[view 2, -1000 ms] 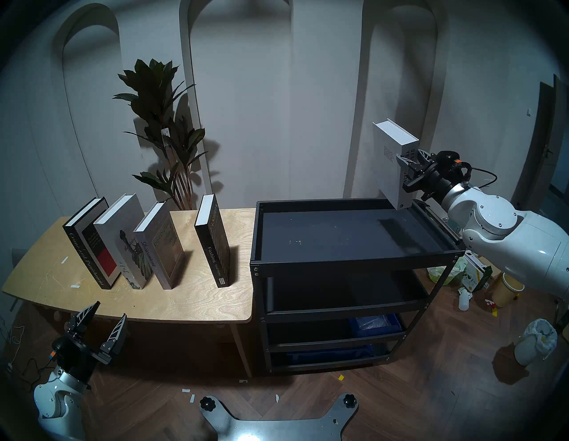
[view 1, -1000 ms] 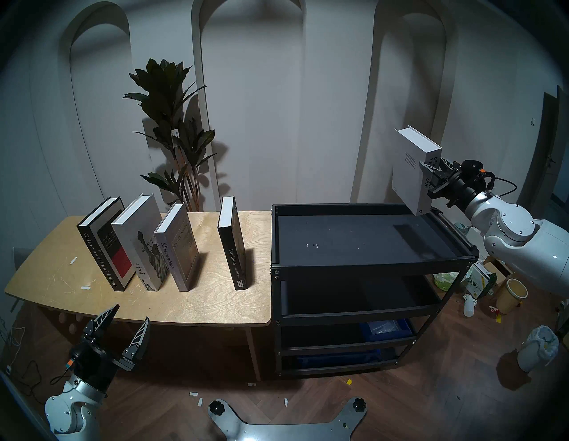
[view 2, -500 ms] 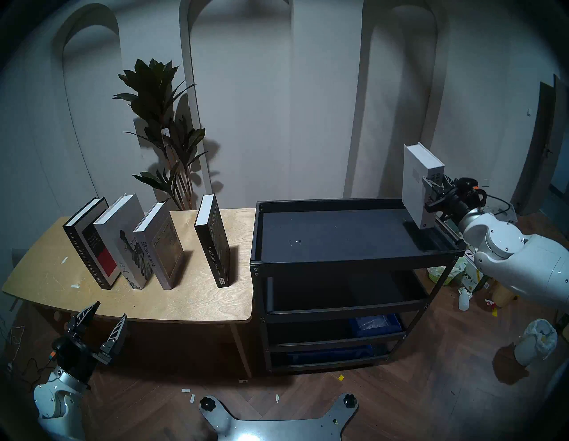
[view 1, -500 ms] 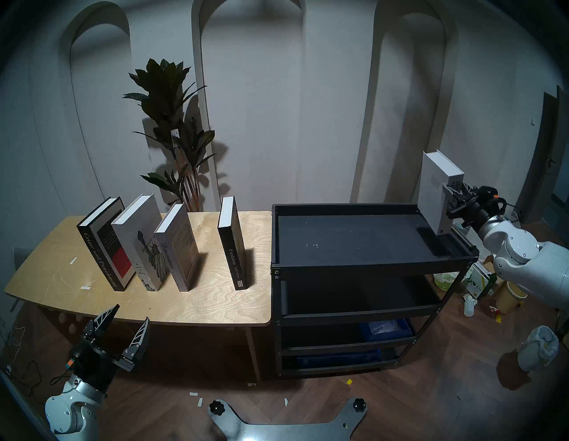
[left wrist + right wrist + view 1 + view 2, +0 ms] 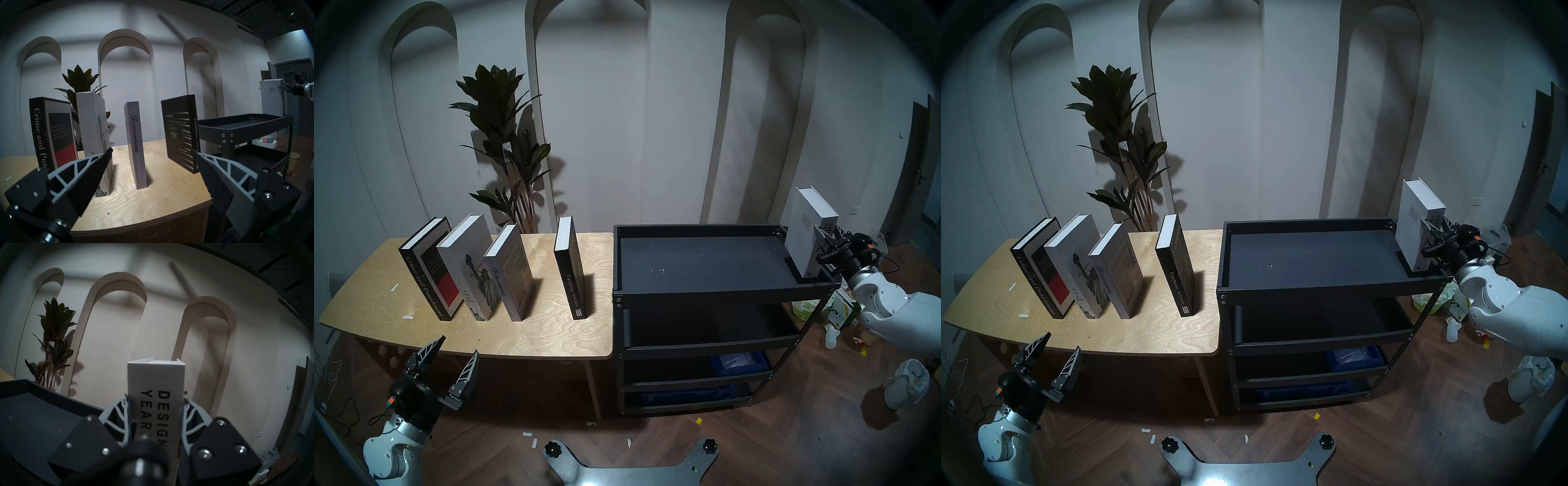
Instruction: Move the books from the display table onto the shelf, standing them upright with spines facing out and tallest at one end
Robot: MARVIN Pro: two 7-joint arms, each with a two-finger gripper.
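Dropped lower and further right since a second ago: white Design Yearbook (image 5: 802, 237), clamped at the spine by right gripper (image 5: 820, 239), now at shelf (image 5: 721, 290) top tier's right end. Could tip over the rim if released tilted. Left gripper (image 5: 449, 356) open, idle near display table (image 5: 534, 336).

Four books (image 5: 490, 271) stand on the display table (image 5: 534, 332).

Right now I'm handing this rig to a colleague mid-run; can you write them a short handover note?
Right gripper: shut on the white Design Yearbook, upright at the right end of the black shelf's top tier; whether it rests there is unclear.
Left gripper: open, empty, at the display table's front edge.
On the table, upright: Crime and Punishment, the Statue of Liberty book, Discontent, Fashion.
Done: none released yet.
Left: release this one, move four.
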